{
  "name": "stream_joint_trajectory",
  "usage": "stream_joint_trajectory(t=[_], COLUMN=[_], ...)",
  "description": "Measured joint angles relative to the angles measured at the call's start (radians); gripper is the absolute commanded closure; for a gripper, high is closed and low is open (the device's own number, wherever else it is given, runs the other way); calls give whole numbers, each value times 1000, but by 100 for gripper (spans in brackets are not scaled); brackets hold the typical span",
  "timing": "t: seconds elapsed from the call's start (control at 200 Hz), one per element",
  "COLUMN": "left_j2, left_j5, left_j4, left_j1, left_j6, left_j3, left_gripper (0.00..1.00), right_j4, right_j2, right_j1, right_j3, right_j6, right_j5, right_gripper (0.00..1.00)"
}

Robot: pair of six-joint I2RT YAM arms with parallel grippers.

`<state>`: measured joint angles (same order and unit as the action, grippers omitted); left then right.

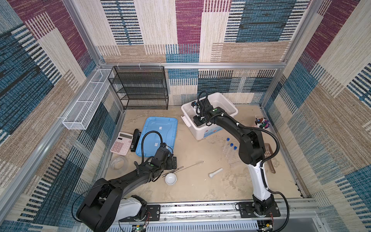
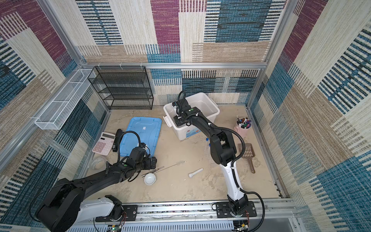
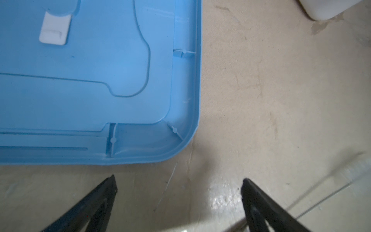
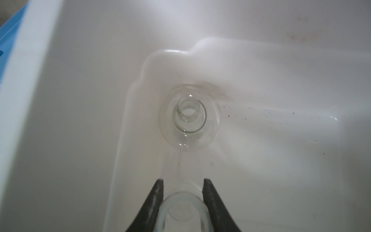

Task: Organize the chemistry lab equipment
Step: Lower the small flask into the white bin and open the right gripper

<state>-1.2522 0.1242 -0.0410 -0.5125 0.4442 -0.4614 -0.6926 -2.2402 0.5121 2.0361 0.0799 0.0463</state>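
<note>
The right end effector point(image 4: 183, 181) was clenched on the small glass beaker point(image 4: 183, 211), held low inside the white bin point(image 4: 60, 100), near the glass flask point(image 4: 188, 118) standing upright in a corner. Judged step: placing the beaker in the bin. The next move called for lowering it clear of the flask, then letting go. The left end effector point(image 3: 179, 178) stood released, jaws wide and empty, above the surface point(image 3: 281, 100) beside the blue lid point(image 3: 80, 90). The test tubes point(image 1: 231, 144), ceramic dish point(image 1: 170, 178), tweezers point(image 1: 172, 171) and wire brush point(image 1: 192, 165) lay on the surface, not yet binned
</note>
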Motion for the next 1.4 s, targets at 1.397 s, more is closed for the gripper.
stream_joint_trajectory(t=[1.397], left_j2=[-45], left_j5=[-3], left_j4=[16], left_j1=[-7], left_j6=[1], left_j3=[-8], left_gripper=[1], right_j4=[-11], right_j2=[-67], right_j1=[-7], right_j3=[25], right_j6=[14], right_j5=[82], right_gripper=[59])
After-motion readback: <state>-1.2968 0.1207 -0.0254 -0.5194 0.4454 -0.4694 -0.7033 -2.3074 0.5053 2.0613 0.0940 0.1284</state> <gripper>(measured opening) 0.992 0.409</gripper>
